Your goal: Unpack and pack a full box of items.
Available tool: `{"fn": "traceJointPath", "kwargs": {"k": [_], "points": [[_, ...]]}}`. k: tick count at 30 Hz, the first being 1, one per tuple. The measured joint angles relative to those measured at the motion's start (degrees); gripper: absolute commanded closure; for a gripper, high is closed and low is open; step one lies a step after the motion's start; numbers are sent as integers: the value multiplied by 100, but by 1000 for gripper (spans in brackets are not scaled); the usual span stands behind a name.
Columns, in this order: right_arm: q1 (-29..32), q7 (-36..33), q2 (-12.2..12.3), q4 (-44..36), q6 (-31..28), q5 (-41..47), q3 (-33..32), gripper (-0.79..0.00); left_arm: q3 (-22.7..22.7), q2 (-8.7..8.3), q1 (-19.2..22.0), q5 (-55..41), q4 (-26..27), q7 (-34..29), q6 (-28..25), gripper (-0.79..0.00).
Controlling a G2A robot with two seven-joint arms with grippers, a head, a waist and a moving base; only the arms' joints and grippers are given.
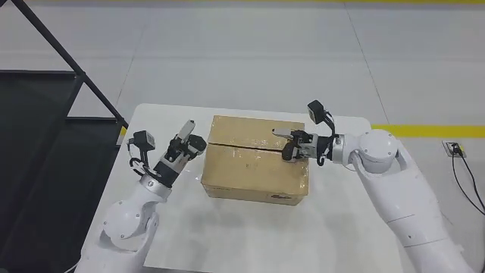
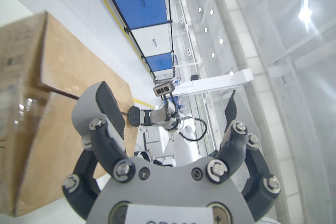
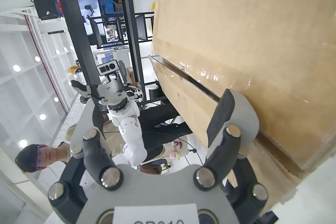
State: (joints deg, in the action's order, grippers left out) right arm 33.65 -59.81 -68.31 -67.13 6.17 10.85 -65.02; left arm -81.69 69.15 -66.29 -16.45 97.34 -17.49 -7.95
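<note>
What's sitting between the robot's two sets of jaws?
The closed cardboard box lies between the left gripper and the right gripper, whose jaws overhang its top, as the top view shows.

Arms [image 1: 390, 174]: glossy white shells, rounded joint housings. Left gripper [image 2: 168, 101] and right gripper [image 3: 160, 107] same build: grey mounting plate [image 2: 168, 183], black linkages [image 2: 105, 141], silver screws [image 2: 123, 170], white-backed fingers [image 3: 245, 112] with black textured pads [image 2: 109, 107]. Pads carry a few small dimples. White label [image 3: 157, 214] on each plate, print cut off. Dark camera box [image 1: 317, 111] per wrist, black cable [image 2: 205, 129] looped alongside.
</note>
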Motion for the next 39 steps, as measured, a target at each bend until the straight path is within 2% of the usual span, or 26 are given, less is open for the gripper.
{"fn": "traceJointPath", "kwargs": {"k": [7, 11, 16, 25, 27, 30, 31, 35, 39], "points": [[216, 443, 19, -233, -487, -297, 35, -785, -1090, -116, -486, -192, -50, -63, 51, -785], [237, 562, 15, -212, -546, -406, 93, -785, -1460, -168, -709, -141, -83, -254, 165, -785], [224, 609, 15, -266, -685, -417, 96, -785, -1578, -204, -889, -241, -19, -781, 446, -785], [223, 629, 18, -278, -689, -433, 87, -785, -1612, -228, -929, -132, 50, -590, 327, -785], [223, 629, 17, -278, -689, -433, 87, -785, -1481, -241, -1087, 337, 179, -205, -8, -785], [223, 628, 18, -278, -689, -433, 87, -785, -1254, -273, -1178, 2018, 86, 114, -349, -785], [223, 628, 17, -278, -689, -433, 87, -785, -1218, -289, -1169, 2743, -26, 194, -487, -785], [223, 628, 18, -278, -689, -433, 87, -785, -1045, -338, -1035, 4663, -518, 467, -953, -785], [223, 628, 18, -278, -689, -433, 87, -785, -896, -404, -880, 6140, -1027, 453, -1489, -785]]}}
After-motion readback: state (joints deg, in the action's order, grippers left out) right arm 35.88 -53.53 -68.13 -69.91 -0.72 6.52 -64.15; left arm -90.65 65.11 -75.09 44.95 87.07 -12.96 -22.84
